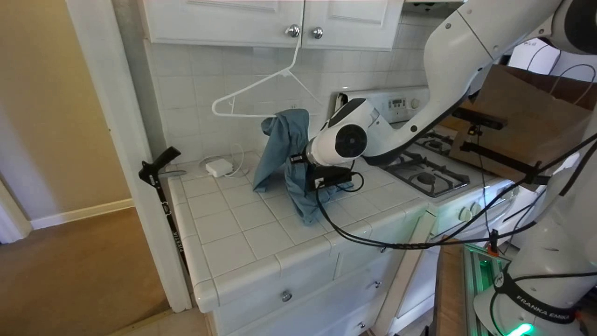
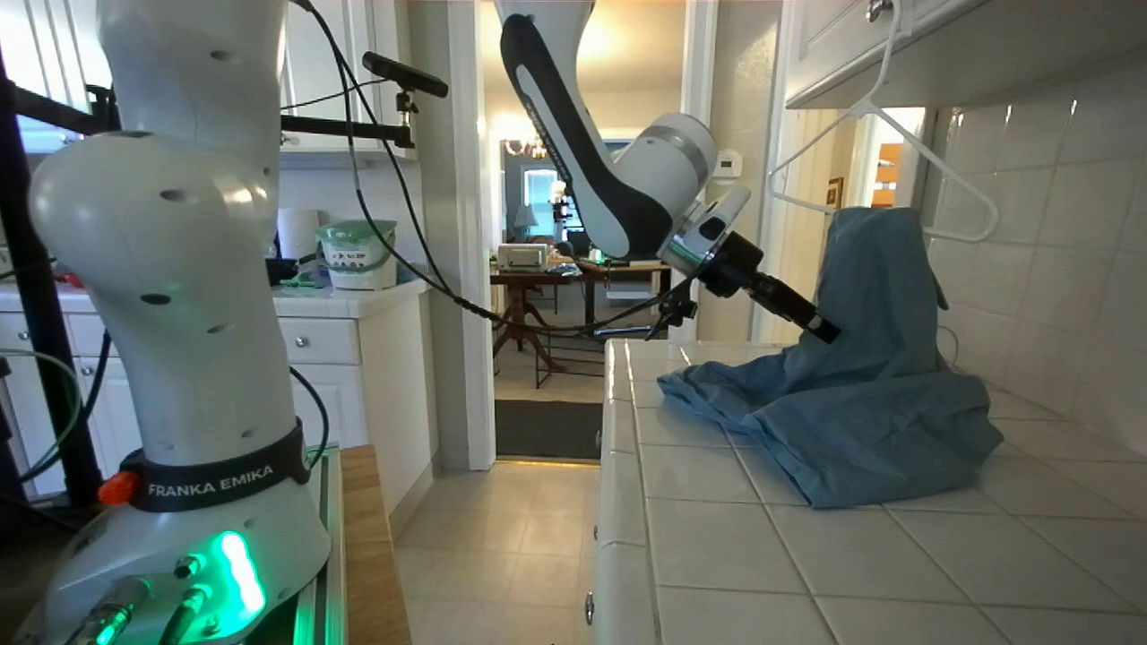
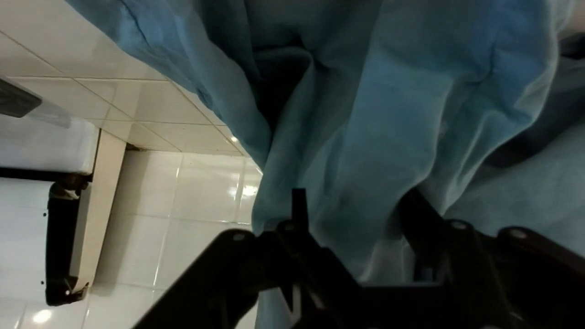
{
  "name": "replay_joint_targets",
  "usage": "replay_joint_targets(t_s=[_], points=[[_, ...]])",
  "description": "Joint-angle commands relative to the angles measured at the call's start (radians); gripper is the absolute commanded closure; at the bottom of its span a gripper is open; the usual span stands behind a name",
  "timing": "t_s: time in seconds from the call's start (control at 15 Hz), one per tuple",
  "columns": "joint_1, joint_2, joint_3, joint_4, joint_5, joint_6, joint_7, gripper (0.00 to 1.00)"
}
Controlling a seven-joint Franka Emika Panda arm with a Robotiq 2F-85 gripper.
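Note:
A blue-grey cloth (image 1: pixel 291 135) rises from the tiled counter to the lower bar of a white hanger (image 1: pixel 285 73). In an exterior view, the cloth (image 2: pixel 883 305) spreads in folds over the counter below the hanger (image 2: pixel 866 107). Its top is draped over the bar. My gripper (image 1: pixel 296 159) is at the cloth's upright part, and its tip (image 2: pixel 821 326) overlaps the cloth. In the wrist view, the fingers (image 3: pixel 354 199) are apart, with folds of cloth (image 3: pixel 393 114) between and beyond them. The right fingertip is partly hidden by a fold.
The hanger hangs from a knob of the white upper cabinet (image 1: pixel 224 21). A small white box (image 1: pixel 219 167) with a cable lies on the tiled counter (image 1: pixel 224 233). A gas stove (image 1: pixel 425 177) adjoins the counter. A black reacher (image 1: pixel 151 172) leans at the counter's end. Black cables loop from the arm.

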State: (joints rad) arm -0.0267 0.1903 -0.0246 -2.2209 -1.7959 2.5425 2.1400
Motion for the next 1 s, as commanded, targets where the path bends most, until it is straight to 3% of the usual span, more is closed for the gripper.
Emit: replay_joint_targets(t_s=[0.0, 0.2, 0.27, 0.93], points=[[-0.024, 0.044, 0.008, 0.058, -0.056, 0.044, 0.031, 0.74], [-0.022, 0.062, -0.007, 0.086, -0.09, 0.076, 0.04, 0.97], [-0.024, 0.063, -0.007, 0.092, -0.094, 0.082, 0.041, 0.99], [0.011, -0.11, 0.021, 0.042, -0.074, 0.047, 0.034, 0.99]])
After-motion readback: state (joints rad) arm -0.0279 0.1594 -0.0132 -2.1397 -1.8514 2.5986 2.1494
